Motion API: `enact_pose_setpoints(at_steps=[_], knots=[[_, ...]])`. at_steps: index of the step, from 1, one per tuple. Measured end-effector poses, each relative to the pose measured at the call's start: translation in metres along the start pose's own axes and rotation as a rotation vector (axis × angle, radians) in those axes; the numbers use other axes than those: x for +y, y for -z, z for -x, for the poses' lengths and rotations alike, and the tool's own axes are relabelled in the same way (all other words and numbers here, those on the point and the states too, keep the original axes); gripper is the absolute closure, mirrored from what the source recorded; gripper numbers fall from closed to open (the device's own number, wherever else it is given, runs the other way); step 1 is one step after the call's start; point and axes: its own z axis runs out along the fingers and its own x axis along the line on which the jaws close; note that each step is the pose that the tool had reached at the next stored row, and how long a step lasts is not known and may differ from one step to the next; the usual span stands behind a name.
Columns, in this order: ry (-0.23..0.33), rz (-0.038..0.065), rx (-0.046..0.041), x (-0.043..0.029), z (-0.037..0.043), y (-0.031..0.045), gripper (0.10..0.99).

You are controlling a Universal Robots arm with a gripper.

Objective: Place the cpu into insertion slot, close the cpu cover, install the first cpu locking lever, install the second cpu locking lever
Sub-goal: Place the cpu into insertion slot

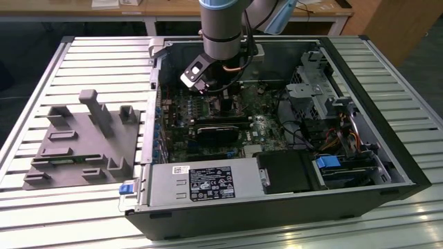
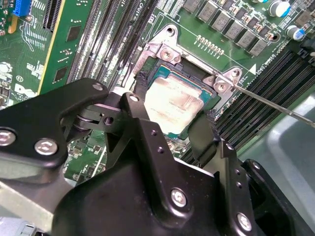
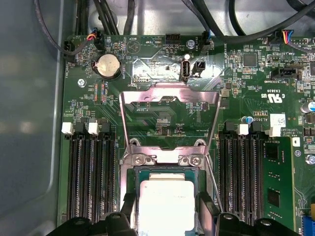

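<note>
In the first wrist view the cpu (image 3: 165,199) lies between the open gripper (image 3: 166,209) fingers at the motherboard's (image 3: 285,98) insertion slot (image 3: 162,173), beside the raised cpu cover (image 3: 170,96).

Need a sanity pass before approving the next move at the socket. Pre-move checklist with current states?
1. cpu cover swung up, off the insertion slot: ok.
2. cpu squared over the insertion slot, gripper straddling it: ok.
3. cpu seated flat in the insertion slot: cannot tell.
4. Whether the gripper is clamped on the cpu or has let go: open, not clamped.
5. locking lever unlatched, angled away from the cpu cover: ok.
</note>
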Motion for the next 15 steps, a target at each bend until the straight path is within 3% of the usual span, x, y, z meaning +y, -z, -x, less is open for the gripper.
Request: enact_pose_setpoints(at_steps=[5, 15], knots=[[0.0, 0.0, 0.0, 0.0, 0.0, 0.0004, 0.475], [0.0, 0.0, 0.0003, 0.0009, -0.0003, 0.0109, 0.475]])
